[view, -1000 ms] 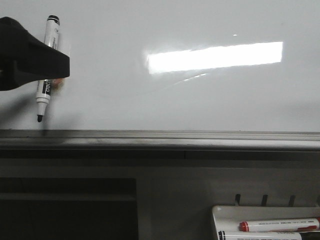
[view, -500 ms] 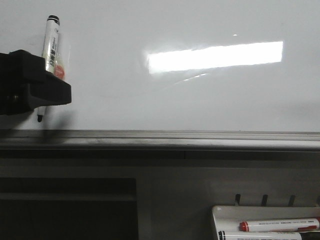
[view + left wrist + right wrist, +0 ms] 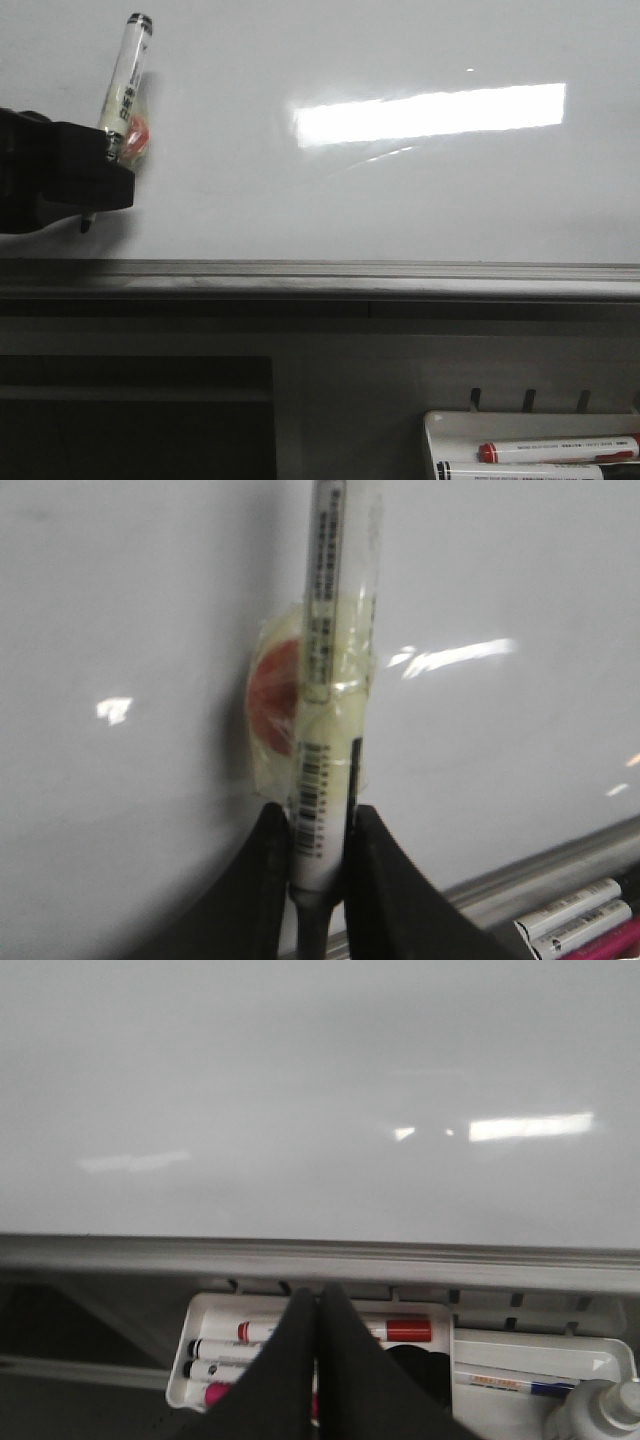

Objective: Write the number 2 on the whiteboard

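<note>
The whiteboard (image 3: 400,190) fills the front view, glossy white with a bright rectangular reflection and a grey lower rim (image 3: 350,278). No number 2 shows on it. My left gripper (image 3: 105,165) at the far left is shut on a white marker (image 3: 125,85) wrapped in clear tape with a red patch. The marker leans, cap up and to the right, black tip (image 3: 85,226) down near the board just above the rim. In the left wrist view my fingers (image 3: 375,870) clamp the marker barrel (image 3: 330,680) in front of the board (image 3: 130,630). My right gripper (image 3: 318,1305) is shut and empty, below the board over a marker tray.
A small white tray (image 3: 215,1325) hangs below the rim and holds red, black and pink markers; it also shows at the front view's lower right (image 3: 440,425). A second white tray (image 3: 545,1360) with a bottle (image 3: 600,1410) sits beside it. A dark recess (image 3: 135,420) lies below the rim on the left.
My left gripper has moved down and a little left. The marker has tilted from nearly upright to leaning, cap to the right, with its tip staying low near the rim.
</note>
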Controlling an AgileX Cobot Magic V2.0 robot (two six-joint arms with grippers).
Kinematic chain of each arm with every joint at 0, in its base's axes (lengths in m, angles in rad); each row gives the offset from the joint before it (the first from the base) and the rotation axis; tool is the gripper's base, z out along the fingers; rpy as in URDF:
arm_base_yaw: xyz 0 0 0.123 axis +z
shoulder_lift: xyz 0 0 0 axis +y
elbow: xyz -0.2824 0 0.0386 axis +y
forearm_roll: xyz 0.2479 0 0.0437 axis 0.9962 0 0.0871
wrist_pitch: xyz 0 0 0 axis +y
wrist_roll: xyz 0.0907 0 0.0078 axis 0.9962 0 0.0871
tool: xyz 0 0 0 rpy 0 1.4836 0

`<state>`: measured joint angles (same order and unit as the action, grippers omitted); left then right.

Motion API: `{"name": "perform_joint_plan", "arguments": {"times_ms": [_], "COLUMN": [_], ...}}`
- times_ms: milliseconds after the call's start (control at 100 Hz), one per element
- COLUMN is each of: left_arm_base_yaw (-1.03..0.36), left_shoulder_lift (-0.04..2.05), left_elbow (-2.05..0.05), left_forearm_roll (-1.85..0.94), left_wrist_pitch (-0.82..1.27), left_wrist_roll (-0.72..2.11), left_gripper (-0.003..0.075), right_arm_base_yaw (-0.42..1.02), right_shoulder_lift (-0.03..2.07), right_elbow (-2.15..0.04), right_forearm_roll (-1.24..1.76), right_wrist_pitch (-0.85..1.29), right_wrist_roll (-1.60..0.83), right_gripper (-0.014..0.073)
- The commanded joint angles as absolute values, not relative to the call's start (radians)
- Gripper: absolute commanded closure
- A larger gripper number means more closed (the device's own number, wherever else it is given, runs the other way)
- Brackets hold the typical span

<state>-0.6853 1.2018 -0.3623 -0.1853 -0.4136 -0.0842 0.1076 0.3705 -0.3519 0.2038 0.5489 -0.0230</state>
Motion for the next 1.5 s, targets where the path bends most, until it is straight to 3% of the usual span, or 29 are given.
{"name": "perform_joint_plan", "arguments": {"times_ms": [0,200,270,390,460,990,1100,1230,1260,1360,1490], "left_arm_base_yaw": [-0.694,-0.694,-0.694,-0.71,-0.741,-0.776,-0.776,-0.776,-0.776,-0.769,-0.769], "left_shoulder_lift": [1.124,0.966,0.938,0.931,0.938,0.984,0.984,0.982,0.982,0.982,0.973], "left_elbow": [-0.39,-0.39,-0.39,-0.39,-0.39,-0.39,-0.39,-0.39,-0.39,-0.39,-0.394], "left_forearm_roll": [-0.044,0.378,0.503,0.673,0.772,0.787,0.789,0.789,0.789,0.785,0.772], "left_wrist_pitch": [-0.464,-0.332,-0.295,-0.296,-0.303,-0.299,-0.297,-0.299,-0.299,-0.294,-0.291], "left_wrist_roll": [-0.091,-0.093,-0.108,-0.108,-0.108,-0.108,-0.108,-0.108,-0.108,-0.108,-0.108], "left_gripper": [0.0741,0.074,0.074,0.074,0.0741,0.0741,0.0741,0.074,0.0736,0.0634,0.0339], "right_arm_base_yaw": [0.175,0.411,0.502,0.647,0.711,0.889,0.9,0.896,0.892,0.89,0.888], "right_shoulder_lift": [0.387,0.491,0.57,0.712,0.79,1.123,1.127,1.127,1.129,1.13,1.13], "right_elbow": [-0.404,-0.503,-0.543,-0.615,-0.653,-0.859,-0.867,-0.867,-0.867,-0.867,-0.867], "right_forearm_roll": [0.234,0.447,0.469,0.469,0.467,0.462,0.462,0.461,0.461,0.461,0.441], "right_wrist_pitch": [0.504,0.502,0.498,0.442,0.389,0.284,0.278,0.3,0.309,0.326,0.314], "right_wrist_roll": [-0.085,-0.33,-0.39,-0.463,-0.508,-0.551,-0.552,-0.552,-0.552,-0.552,-0.552], "right_gripper": [0.0654,0.0622,0.052,0.026,0.0211,0.0234,0.035,0.0674,0.0666,0.0664,0.0664]}}
